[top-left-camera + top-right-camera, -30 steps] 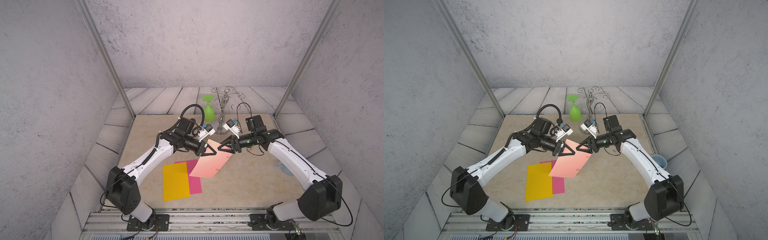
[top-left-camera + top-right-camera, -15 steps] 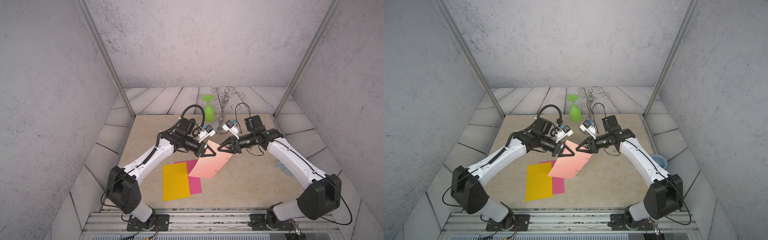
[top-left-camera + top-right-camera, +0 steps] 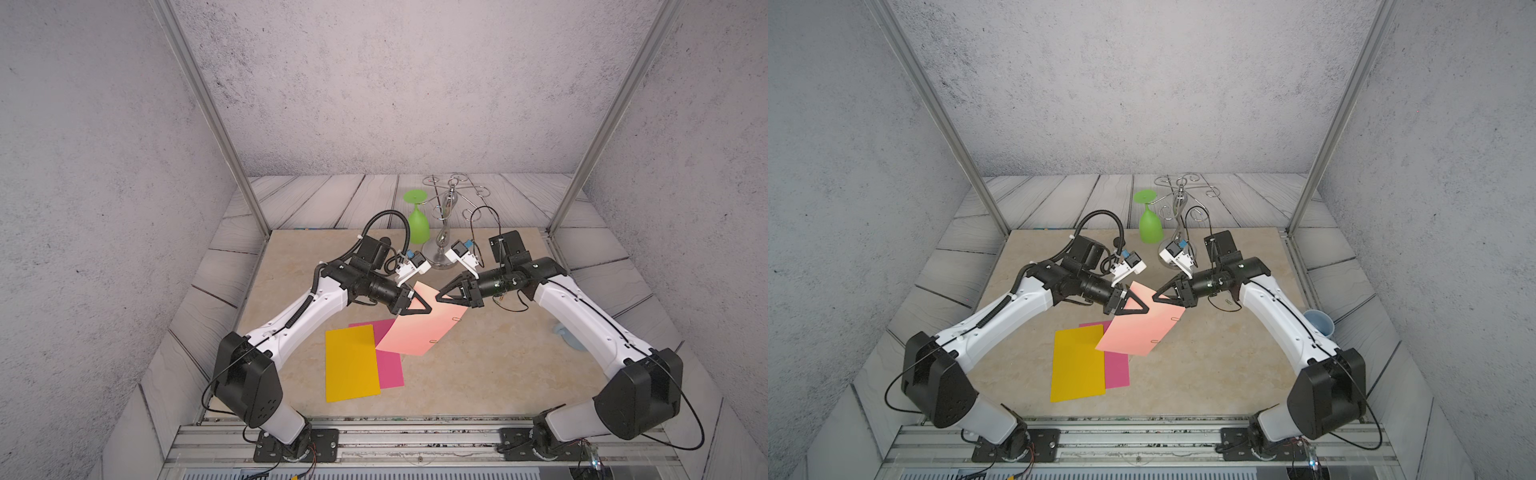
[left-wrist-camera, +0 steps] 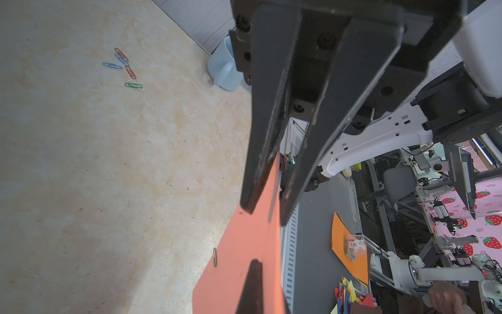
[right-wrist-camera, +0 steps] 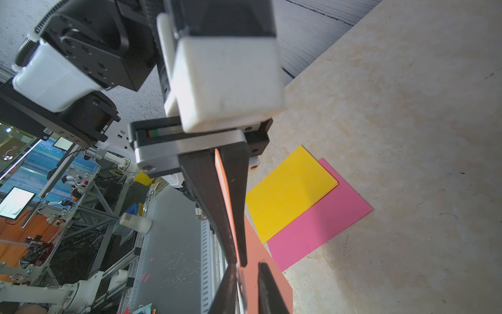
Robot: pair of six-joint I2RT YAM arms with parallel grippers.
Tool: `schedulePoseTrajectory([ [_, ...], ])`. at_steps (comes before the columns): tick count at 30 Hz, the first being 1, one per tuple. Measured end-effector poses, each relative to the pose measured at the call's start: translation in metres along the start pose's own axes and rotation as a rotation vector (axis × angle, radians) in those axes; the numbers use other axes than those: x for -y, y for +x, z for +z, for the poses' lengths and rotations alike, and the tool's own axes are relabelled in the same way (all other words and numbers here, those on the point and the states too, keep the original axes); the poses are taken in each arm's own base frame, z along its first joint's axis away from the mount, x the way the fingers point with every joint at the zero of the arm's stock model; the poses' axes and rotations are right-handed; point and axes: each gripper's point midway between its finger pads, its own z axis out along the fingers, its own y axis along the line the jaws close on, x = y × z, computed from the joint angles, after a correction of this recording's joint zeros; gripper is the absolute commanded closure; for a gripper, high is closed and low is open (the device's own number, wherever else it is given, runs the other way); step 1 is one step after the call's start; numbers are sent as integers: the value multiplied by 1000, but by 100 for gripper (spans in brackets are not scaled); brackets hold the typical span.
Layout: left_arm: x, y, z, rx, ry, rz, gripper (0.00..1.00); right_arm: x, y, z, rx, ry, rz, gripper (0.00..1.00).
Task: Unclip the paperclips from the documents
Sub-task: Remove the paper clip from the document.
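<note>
salmon sheet point(image 3: 419, 328) held aloft, right jaws narrower

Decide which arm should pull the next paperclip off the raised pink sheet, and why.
Probably right. The left hand is clamped on the pink sheet, holding it up; the right hand straddles its edge, nearer the paperclips.

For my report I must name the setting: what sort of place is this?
Probably a robot laboratory: two arms bolted to a metal rail, inside a grey-walled booth, with a monitor and other rigs outside.
</note>
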Motion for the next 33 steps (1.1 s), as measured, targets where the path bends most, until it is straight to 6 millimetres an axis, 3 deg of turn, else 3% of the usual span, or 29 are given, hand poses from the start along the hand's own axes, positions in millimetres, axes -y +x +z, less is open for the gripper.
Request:
schedulePoseTrajectory([
  [33, -10, 13, -1, -44, -61, 10, 100, 0, -3, 0, 0, -7, 15, 90],
])
